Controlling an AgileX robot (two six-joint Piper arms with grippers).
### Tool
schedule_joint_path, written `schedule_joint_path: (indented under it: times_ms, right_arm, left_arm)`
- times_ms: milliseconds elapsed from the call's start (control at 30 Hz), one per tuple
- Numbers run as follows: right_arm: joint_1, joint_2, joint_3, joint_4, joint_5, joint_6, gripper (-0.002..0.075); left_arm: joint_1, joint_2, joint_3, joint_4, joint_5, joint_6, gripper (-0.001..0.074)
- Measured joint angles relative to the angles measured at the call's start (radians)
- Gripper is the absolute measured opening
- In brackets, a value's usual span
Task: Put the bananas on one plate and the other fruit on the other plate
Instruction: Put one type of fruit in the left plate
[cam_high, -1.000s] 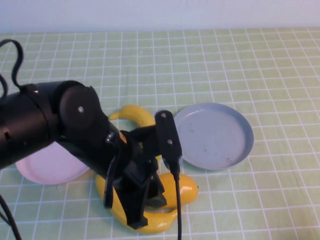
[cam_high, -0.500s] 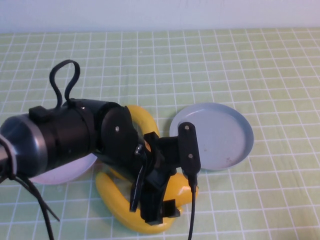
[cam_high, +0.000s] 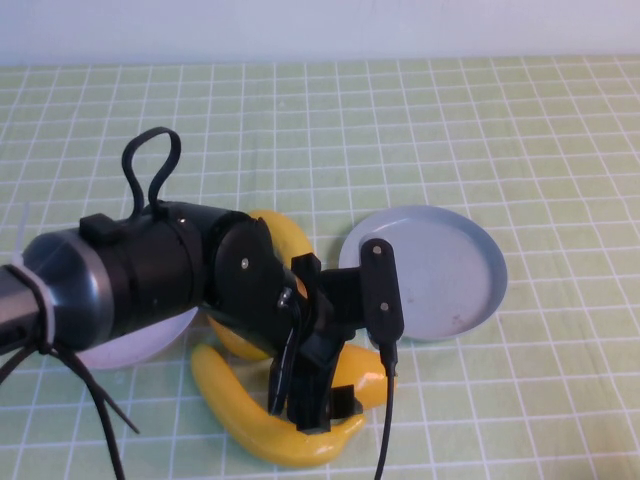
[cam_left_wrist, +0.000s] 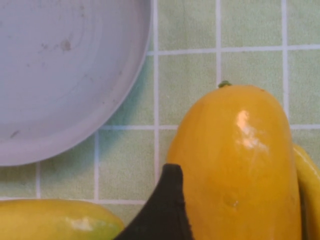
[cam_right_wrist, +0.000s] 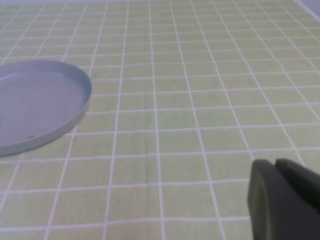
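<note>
below, left claw (cam_high: 318, 385) spread over mango (cam_left_wrist: 235, 165); right claw (cam_right_wrist: 280, 200) closed.

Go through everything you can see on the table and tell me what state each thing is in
grey-blue plate: empty, flat on the cloth.
pink plate: mostly hidden under the left arm; contents cannot be told.
near banana: lying on the cloth, off both plates.
far banana: on the cloth, partly hidden.
mango: on the cloth, ungripped.
left gripper: open, low over the mango.
right gripper: shut, away from the fruit.
</note>
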Motion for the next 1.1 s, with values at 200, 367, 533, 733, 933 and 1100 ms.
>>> schedule_joint_path:
  times_ms: [200, 367, 533, 733, 933, 1100]
  right_arm:
    - [0.000, 0.000, 0.000, 0.000, 0.000, 0.000, -0.0015]
    - [0.000, 0.000, 0.000, 0.000, 0.000, 0.000, -0.0016]
    - [0.000, 0.000, 0.000, 0.000, 0.000, 0.000, -0.0015]
    - [0.000, 0.000, 0.000, 0.000, 0.000, 0.000, -0.0015]
    - [0.000, 0.000, 0.000, 0.000, 0.000, 0.000, -0.0015]
    - [0.000, 0.000, 0.000, 0.000, 0.000, 0.000, -0.0015]
  left_arm:
    - [0.000, 0.033, -0.002, 0.000, -0.006, 0.000, 0.0623]
    - [0.000, 0.058, -0.003, 0.013, -0.009, 0.000, 0.0613]
    - [0.000, 0.062, -0.003, 0.024, -0.009, -0.002, 0.0612]
    - [0.000, 0.081, -0.003, 0.027, -0.013, -0.004, 0.0611]
    - [0.000, 0.124, -0.003, 0.031, -0.013, -0.004, 0.0611]
    - [0.000, 0.126, -0.003, 0.043, -0.022, -0.008, 0.0559]
